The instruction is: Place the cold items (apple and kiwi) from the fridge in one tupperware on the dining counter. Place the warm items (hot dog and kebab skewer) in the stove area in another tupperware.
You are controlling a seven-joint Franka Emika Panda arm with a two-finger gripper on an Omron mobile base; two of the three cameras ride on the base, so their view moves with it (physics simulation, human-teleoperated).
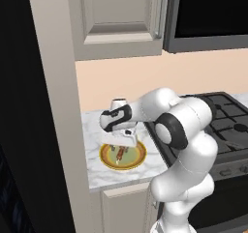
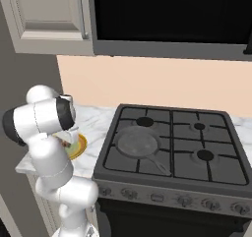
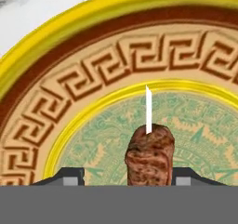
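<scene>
Gripper (image 3: 149,179) low at centre frame, my fingertips (image 3: 69,177) straddling the kebab skewer (image 3: 149,155) on the yellow plate (image 3: 69,46), part-closed; whether they grip yet, I cannot tell, presumably to lift it.

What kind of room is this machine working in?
A kitchen, by the look of it: a gas stove with a pan, a marble counter, and cupboards above.

Flat, even rendered light, no clear source. No visible shadow under the arm (image 1: 179,130) on the marble counter (image 1: 97,171). Fridge side (image 1: 24,130) near black. Base views slightly soft; hand view sharp, no glare.
</scene>
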